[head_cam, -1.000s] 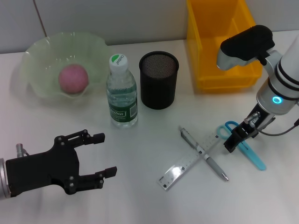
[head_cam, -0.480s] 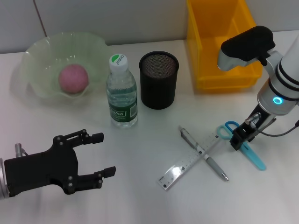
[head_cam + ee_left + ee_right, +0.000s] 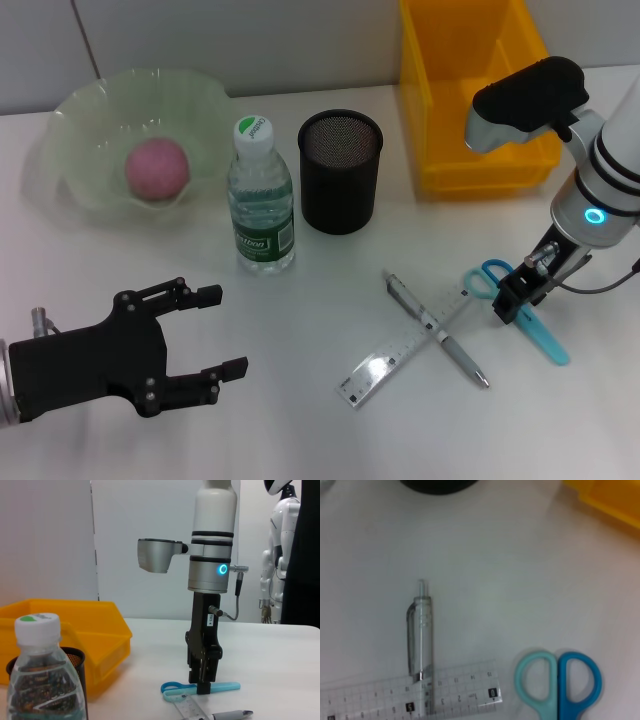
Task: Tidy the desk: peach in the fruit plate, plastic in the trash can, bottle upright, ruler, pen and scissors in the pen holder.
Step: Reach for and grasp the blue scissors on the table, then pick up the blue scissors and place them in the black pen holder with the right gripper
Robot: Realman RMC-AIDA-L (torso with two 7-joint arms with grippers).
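Note:
My right gripper [image 3: 512, 303] is down at the table, part open around the blue scissors [image 3: 546, 343] just behind their handles; the scissors lie flat. It also shows in the left wrist view [image 3: 202, 686] over the scissors [image 3: 222, 686]. A clear ruler [image 3: 390, 360] and a grey pen [image 3: 450, 345] lie crossed just left of the scissors. The right wrist view shows the pen [image 3: 420, 630], the ruler [image 3: 380, 700] and the scissors' handles [image 3: 557, 680]. The peach [image 3: 157, 168] sits in the green fruit plate [image 3: 70, 110]. The bottle [image 3: 260, 200] stands upright. The black mesh pen holder [image 3: 341, 170] stands beside it. My left gripper [image 3: 215, 330] is open and empty at the front left.
A yellow bin [image 3: 470, 90] stands at the back right behind my right arm. The bottle and pen holder stand close together mid-table, between the plate and the bin.
The right gripper's near finger has moved in toward the scissors, narrowing the jaws. The left arm has stayed in place. Nothing else has moved.

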